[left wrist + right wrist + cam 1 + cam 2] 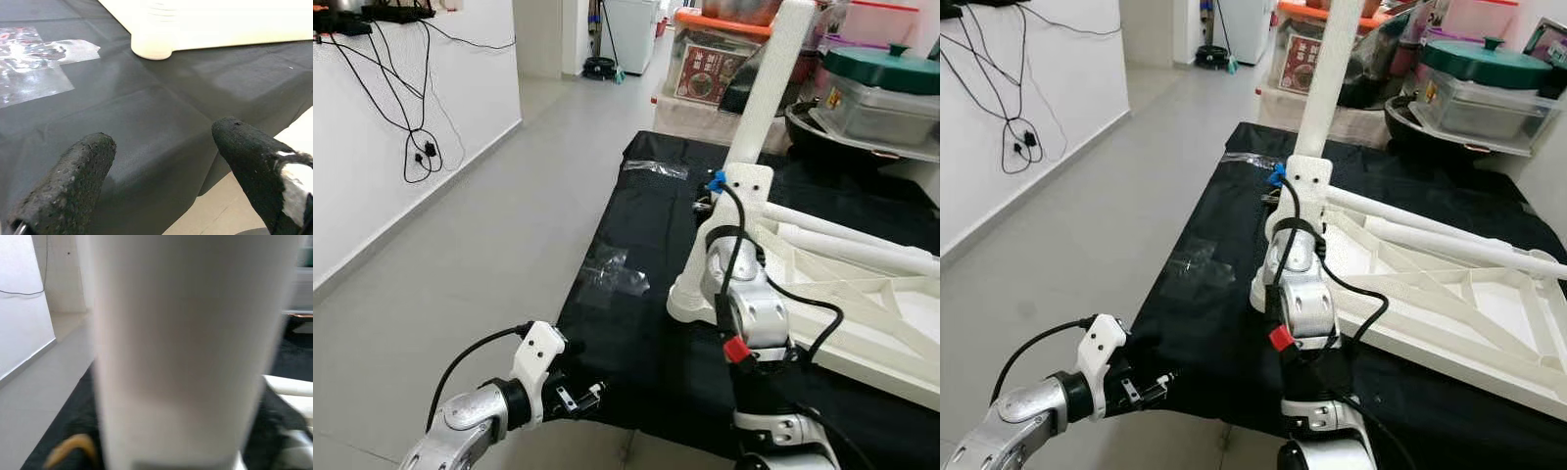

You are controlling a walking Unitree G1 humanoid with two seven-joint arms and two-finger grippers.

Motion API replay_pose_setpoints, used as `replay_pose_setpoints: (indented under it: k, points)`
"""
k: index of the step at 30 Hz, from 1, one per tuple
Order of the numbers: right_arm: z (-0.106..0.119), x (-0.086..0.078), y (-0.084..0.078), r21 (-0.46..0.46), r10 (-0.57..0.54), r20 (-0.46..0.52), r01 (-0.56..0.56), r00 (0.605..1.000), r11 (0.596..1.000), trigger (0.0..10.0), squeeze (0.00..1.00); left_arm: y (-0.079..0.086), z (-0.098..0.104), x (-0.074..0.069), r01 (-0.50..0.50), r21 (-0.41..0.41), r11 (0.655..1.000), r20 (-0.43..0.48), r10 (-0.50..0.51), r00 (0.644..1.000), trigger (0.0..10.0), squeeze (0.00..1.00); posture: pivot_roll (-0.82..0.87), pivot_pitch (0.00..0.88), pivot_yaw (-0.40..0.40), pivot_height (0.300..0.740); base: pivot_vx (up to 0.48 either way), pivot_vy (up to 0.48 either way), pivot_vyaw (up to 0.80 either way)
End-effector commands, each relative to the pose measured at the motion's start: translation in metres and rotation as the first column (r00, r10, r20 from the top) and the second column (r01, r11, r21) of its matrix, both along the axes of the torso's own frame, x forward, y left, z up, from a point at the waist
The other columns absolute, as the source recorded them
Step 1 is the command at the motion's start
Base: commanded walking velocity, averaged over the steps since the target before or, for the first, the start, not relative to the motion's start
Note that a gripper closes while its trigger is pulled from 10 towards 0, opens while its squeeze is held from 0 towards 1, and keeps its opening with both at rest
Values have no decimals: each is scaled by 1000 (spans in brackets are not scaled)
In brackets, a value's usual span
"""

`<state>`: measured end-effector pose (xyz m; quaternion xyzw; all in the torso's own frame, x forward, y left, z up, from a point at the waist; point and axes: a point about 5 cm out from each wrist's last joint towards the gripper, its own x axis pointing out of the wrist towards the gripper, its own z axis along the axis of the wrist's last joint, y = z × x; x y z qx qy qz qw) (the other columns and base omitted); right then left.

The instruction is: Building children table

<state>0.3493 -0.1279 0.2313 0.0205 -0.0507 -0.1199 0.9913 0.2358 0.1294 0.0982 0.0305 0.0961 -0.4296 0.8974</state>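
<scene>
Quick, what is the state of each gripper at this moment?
Left gripper: open, holding nothing, above the edge of the black cloth.
Right gripper: at the upright white table leg; its state cannot be told.

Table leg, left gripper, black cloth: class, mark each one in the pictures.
table leg (1330,78), right eye view, mid shaft.
left gripper (161,171), left wrist view, midway between fingertips.
black cloth (636,333), left eye view, bare patch.

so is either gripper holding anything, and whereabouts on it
The right gripper is up against the upright white table leg, partway up; the grip itself is hidden. The left gripper is open and empty.
</scene>
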Motion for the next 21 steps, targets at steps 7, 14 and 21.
replay_pose_setpoints:
  k: [7,14,21]
  points:
    - [12,-4,-7,-6,-12,61,12,998,1000,10000,1000,-1,-2,0,14,7,1000,-4,-14,1000,10000,0,41,0,-106,740,0,0,0]
    - [20,-7,-9,-17,17,86,-16,996,1000,10000,1000,-1,-2,0,16,7,1000,-6,-16,1000,10000,0,34,0,-100,740,0,0,0]
    - [22,-6,-13,-51,182,71,-179,981,983,10000,0,-1,-2,1,18,9,1000,-6,-18,1000,10000,0,31,0,-98,740,0,0,0]
